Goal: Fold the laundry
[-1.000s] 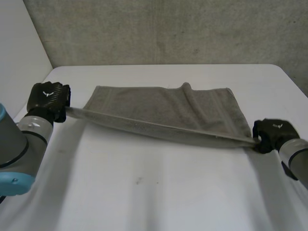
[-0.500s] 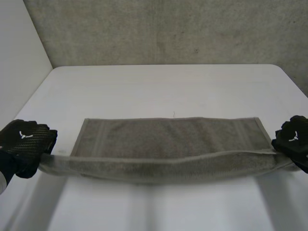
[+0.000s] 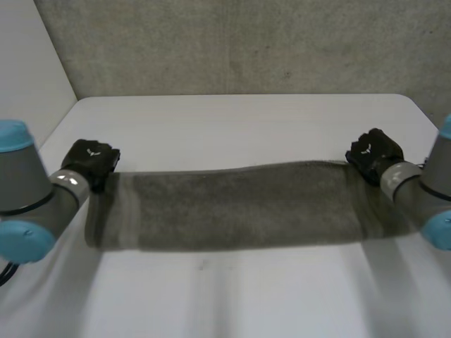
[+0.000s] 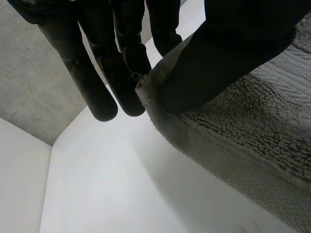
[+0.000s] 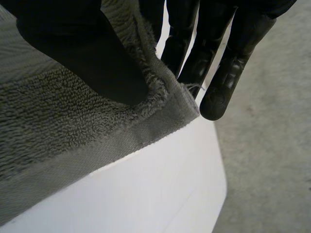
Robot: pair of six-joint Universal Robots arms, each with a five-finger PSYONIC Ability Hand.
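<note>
You are seeing the grey rectangular terry-cloth towel (image 3: pixel 232 208) stretching sideways across the middle of the white table (image 3: pixel 239 120), spanning from one black hand to the other. Your left hand (image 3: pixel 90 163) is pinching the towel's nine o'clock corner between thumb and straight fingers, and your right hand (image 3: pixel 373 153) is clamping the three o'clock corner the same way.

The white worktop (image 3: pixel 239 127) has rounded far corners and backs onto a grey wall (image 3: pixel 239 49). A grey towel (image 3: pixel 239 208) spans its middle from side to side, with its end corners raised off the surface. A small dark speck (image 3: pixel 202 265) marks the near part.
</note>
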